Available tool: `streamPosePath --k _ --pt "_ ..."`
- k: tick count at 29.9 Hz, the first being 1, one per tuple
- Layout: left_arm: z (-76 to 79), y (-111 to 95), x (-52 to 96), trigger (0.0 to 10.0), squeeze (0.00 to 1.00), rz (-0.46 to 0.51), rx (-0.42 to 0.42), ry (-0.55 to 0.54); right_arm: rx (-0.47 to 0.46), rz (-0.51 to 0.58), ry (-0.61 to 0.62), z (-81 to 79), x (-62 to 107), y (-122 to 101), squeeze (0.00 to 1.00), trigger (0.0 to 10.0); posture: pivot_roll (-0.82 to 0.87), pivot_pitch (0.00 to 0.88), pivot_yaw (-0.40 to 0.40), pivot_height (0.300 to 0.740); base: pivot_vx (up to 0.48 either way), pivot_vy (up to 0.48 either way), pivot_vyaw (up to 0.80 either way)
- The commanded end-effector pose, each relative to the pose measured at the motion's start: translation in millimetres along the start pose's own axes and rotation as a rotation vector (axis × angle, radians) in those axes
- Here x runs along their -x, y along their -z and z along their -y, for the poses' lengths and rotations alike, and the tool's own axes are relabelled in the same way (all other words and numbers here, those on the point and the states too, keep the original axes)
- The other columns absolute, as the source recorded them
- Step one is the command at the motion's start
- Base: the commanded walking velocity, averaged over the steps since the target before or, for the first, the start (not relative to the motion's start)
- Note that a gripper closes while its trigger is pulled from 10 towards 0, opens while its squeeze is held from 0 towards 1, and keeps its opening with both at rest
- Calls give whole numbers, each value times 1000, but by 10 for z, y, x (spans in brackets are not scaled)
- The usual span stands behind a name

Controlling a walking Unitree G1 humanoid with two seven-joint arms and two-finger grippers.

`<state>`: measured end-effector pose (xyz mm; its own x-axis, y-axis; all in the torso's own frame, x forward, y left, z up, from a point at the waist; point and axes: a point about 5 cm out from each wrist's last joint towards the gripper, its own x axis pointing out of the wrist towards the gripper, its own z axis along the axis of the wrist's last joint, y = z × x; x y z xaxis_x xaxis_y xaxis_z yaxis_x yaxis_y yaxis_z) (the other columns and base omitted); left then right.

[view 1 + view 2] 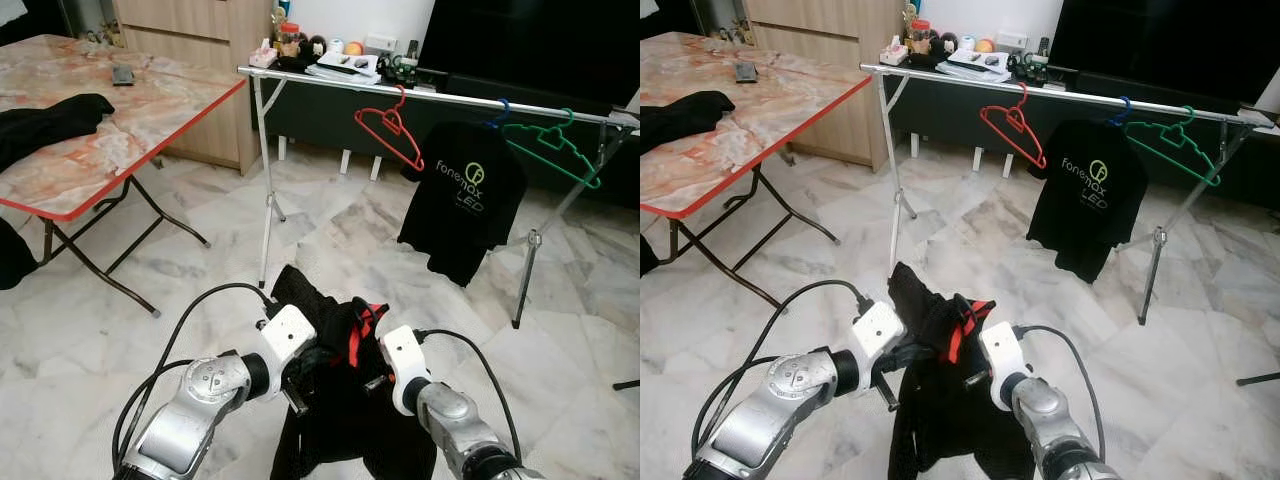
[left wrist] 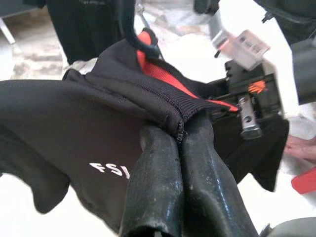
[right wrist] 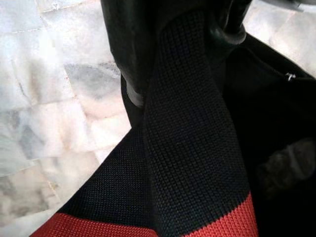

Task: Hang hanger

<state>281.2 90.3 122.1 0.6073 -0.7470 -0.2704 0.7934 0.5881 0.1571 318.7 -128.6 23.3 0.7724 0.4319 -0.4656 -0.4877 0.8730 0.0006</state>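
A black knit garment with a red-striped collar (image 1: 340, 400) hangs bunched between the two arms, low over the pale marble floor (image 1: 200, 290). The left gripper (image 2: 180, 129) has its jaws pressed together on the collar's black ribbed edge; the right gripper (image 3: 185, 44) is clamped on the ribbed band, which runs between its fingers. Beyond stands a silver metal clothes rail (image 1: 440, 97) carrying a red plastic hanger (image 1: 390, 128), a black printed T-shirt (image 1: 462, 195) and a green plastic hanger (image 1: 555, 147). A red-edged marble-patterned folding table (image 1: 110, 120) stands off to the left.
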Motion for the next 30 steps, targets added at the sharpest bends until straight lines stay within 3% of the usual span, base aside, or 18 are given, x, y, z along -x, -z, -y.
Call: streamPosePath --k 1,2,3,4,7,8,18,22,24,27,29,30 --pt "72 -51 -19 4039 0 7 -13 41 -45 10 55 101 53 49 0 0 138 63 -79 740 0 0 0" --pt "110 -79 -32 5765 0 13 -18 64 -71 12 85 187 100 83 0 0 139 63 -80 740 0 0 0" --pt "122 -86 -35 5765 0 15 -17 72 -76 13 91 208 113 90 0 0 139 63 -80 740 0 0 0" --pt "138 -93 -37 9529 0 17 -19 82 -81 18 103 244 132 96 0 0 139 63 -80 740 0 0 0" --pt "145 -89 -40 10000 0 15 0 87 -105 22 117 294 166 121 0 0 139 63 -80 740 0 0 0" --pt "157 -91 -40 10000 1000 14 4 101 -117 23 125 336 203 159 0 0 139 63 -80 740 0 0 0" --pt "215 -118 -16 10000 1000 18 1 151 -142 36 144 443 269 171 0 0 142 62 -81 740 0 0 0" --pt "165 -131 4 10000 1000 25 -9 121 -128 31 105 451 291 188 0 0 141 61 -82 740 0 0 0" --pt "56 -105 73 10000 1000 13 -21 72 -64 20 58 373 229 125 0 0 141 60 -83 740 0 0 0" --pt "-8 -54 150 10000 1000 -18 -28 56 -16 -6 50 402 242 124 0 0 141 60 -83 740 0 0 0" --pt "-67 11 246 10000 1000 -50 -36 41 86 -33 -10 326 181 51 0 0 141 59 -84 740 0 0 0" --pt "-67 11 246 10000 1000 -50 -36 41 86 -33 -10 326 181 51 0 0 141 59 -84 740 0 0 0"
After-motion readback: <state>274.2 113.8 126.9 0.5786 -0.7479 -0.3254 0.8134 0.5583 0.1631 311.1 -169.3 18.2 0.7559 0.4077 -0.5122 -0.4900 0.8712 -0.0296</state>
